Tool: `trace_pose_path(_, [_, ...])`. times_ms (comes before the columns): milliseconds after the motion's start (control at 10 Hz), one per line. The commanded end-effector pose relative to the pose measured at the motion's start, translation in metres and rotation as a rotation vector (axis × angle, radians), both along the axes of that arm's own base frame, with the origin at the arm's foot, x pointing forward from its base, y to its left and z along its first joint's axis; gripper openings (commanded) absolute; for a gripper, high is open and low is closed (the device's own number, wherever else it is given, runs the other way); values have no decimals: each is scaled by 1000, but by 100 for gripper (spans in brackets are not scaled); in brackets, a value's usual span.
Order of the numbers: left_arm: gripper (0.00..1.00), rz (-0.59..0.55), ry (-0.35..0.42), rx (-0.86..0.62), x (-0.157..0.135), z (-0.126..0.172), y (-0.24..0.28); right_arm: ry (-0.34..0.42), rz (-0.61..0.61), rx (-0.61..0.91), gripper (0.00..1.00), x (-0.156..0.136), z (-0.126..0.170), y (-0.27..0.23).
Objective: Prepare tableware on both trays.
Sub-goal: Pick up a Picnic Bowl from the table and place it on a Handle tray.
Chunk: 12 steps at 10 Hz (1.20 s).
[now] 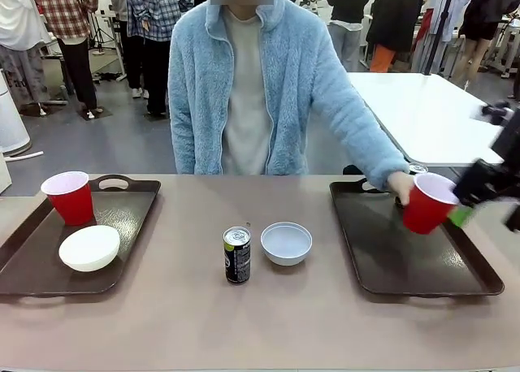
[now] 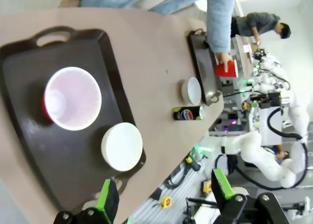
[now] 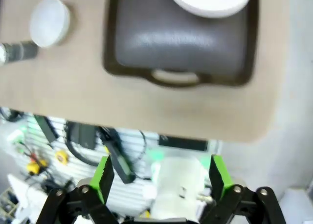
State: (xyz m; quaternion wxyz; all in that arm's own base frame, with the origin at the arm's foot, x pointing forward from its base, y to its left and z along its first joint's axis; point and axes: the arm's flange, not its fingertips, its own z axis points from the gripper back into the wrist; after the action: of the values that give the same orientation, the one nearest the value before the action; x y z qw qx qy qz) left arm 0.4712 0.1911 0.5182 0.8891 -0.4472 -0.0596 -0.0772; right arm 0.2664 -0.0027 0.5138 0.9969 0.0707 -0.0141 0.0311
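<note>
On the left tray point(image 1: 130, 226) stand a red cup point(image 1: 69, 197) and a white bowl point(image 1: 89, 248). A dark can point(image 1: 236, 255) and a pale grey bowl point(image 1: 286, 243) sit on the bare table between the trays. Over the right tray point(image 1: 390, 258), the person's hand point(image 1: 400, 185) holds a second red cup point(image 1: 426, 203), tilted. My right gripper point(image 1: 467, 209) is blurred just right of that cup and stands open point(image 3: 160, 177) with nothing between its fingers. My left gripper point(image 2: 164, 194) is open high beside the left tray point(image 2: 29, 136).
The person in a blue fleece point(image 1: 268, 80) stands at the far side, one arm stretched to the right tray. A white table point(image 1: 422, 112) is behind on the right. Bare tan tabletop point(image 1: 244, 315) lies between the trays and along the near edge.
</note>
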Motion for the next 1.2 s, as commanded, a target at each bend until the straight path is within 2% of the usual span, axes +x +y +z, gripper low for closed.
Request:
trace_pose_path(0, [100, -6, 1, 6, -2, 2, 0, 10, 27, -42, 100, -37, 3, -35])
trace_pose_path(500, [100, -6, 1, 6, -2, 2, 0, 10, 42, -26, 100, -35, -5, -30])
trace_pose_path(700, [100, -6, 1, 6, -2, 2, 0, 5, 29, -29, 100, -23, -9, -22])
trace_pose_path(1100, [100, -6, 1, 6, -2, 2, 0, -53, 87, -27, 100, 39, -27, 65])
